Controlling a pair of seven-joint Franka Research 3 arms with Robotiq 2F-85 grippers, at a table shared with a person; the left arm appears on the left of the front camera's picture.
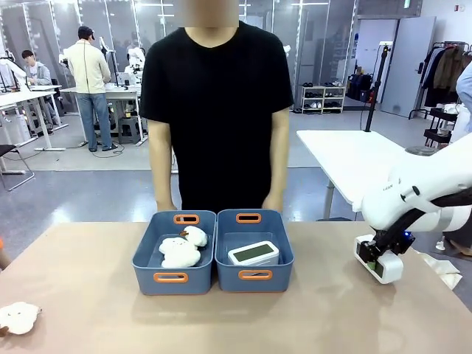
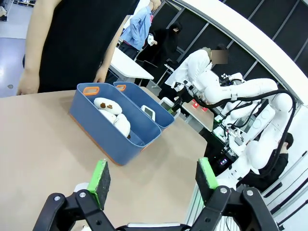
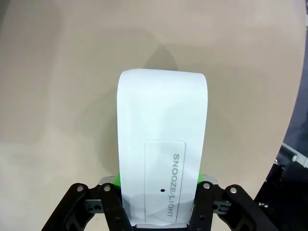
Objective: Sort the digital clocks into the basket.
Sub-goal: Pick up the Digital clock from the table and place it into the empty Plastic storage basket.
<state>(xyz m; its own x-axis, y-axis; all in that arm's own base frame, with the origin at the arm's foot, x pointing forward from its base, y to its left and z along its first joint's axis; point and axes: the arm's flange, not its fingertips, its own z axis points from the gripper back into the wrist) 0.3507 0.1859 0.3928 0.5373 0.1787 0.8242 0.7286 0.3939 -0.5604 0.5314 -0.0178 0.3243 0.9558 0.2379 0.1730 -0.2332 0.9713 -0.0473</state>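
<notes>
Across the tan table [image 1: 88, 295], at three o'clock: right gripper [image 1: 377, 259] clamping a digital clock [image 3: 162, 144], probably for carrying to the basket [image 1: 254, 274] at centre, already holding another clock [image 1: 254, 253]; left gripper [image 2: 154, 179] spread, idling.

Bright, even indoor light falls from overhead, leaving only soft, short shadows on the table [image 1: 88, 295]. The front view is sharp except for the standing person's blurred-out face. Both wrist views bend straight lines towards their edges. In the right wrist view a faint shadow lies beyond the white clock [image 3: 162, 144], which looks slightly overexposed.
</notes>
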